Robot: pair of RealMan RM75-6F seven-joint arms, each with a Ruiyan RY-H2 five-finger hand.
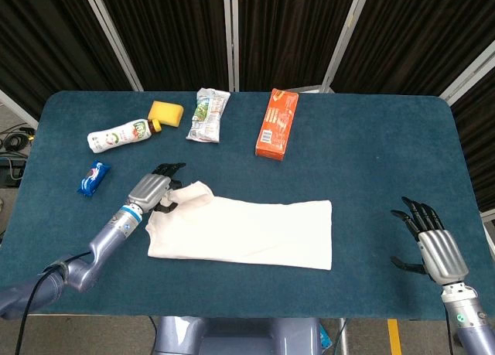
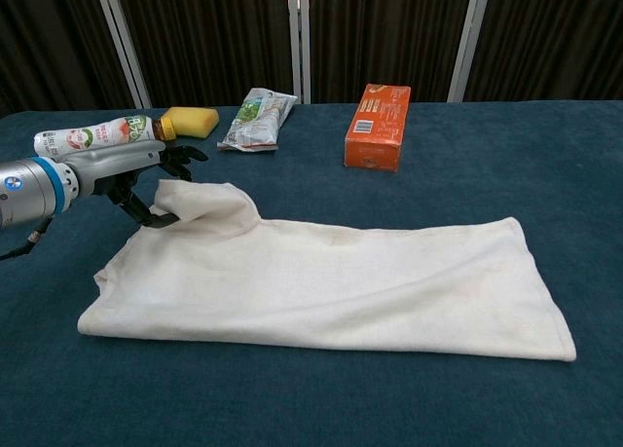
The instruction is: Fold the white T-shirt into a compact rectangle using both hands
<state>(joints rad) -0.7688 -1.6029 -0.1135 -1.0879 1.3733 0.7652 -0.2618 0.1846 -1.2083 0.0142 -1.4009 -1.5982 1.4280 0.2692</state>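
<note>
White T-shirt lies folded lengthwise on the blue worktop; my left hand pinches its raised sleeve corner at the far-left end. My right hand hovers empty, fingers spread, well apart.

Open blue table is lying around the right hand, while a bottle, sponge, snack bag and blue packet are crowding the left hand.
</note>
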